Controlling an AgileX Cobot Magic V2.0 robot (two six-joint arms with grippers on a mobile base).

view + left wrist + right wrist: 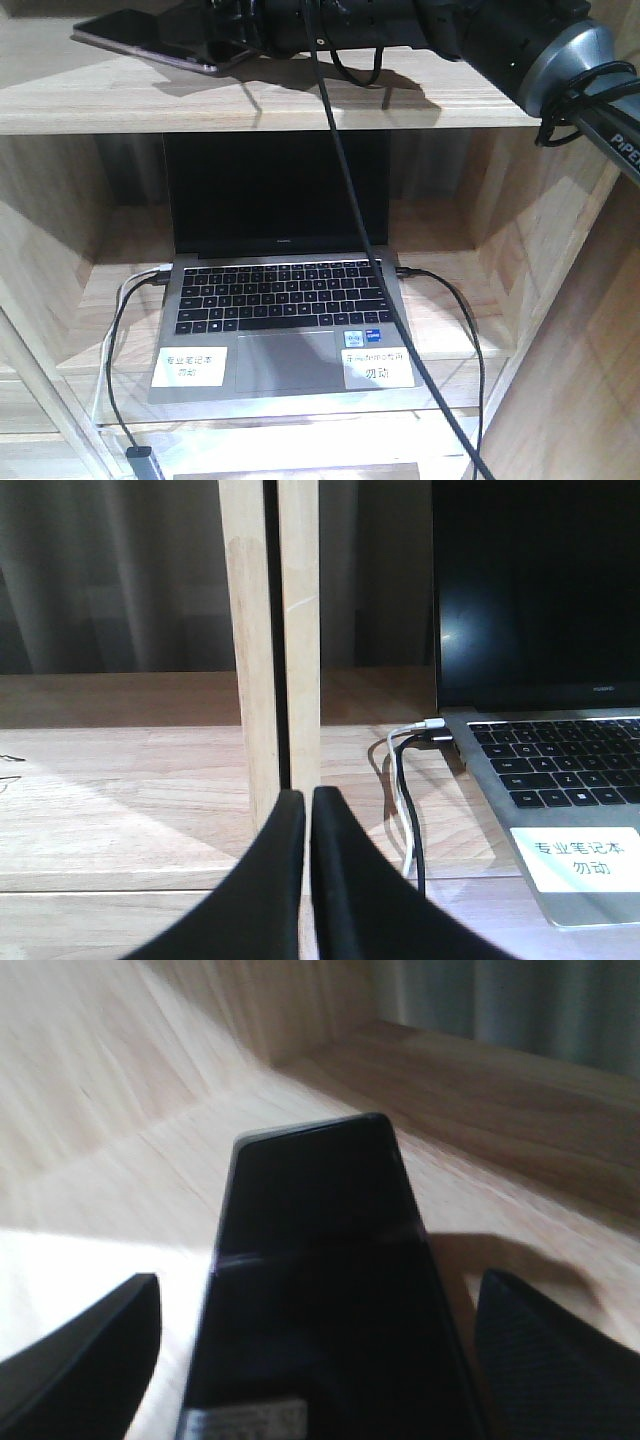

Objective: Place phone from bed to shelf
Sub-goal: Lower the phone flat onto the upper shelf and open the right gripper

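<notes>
The phone point(150, 38), a flat glossy black slab with a pinkish edge, lies on the top plank of the pale wooden shelf point(300, 105), at its left. The right wrist view shows the phone point(320, 1260) flat on the shelf point(110, 1200), with a seam across it and a white sticker at its near end. My right gripper point(318, 1290) is open; its fingers stand either side of the phone with a gap on each side. My left gripper point(308, 800) is shut with nothing in it, low before a wooden upright point(270, 630). The bed is out of view.
A silver laptop point(280, 300) stands open in the cubby below, with black and white cables point(120, 330) plugged in at both sides. The right arm point(480, 35) reaches in from the top right, a cable point(380, 260) hanging from it in front of the laptop.
</notes>
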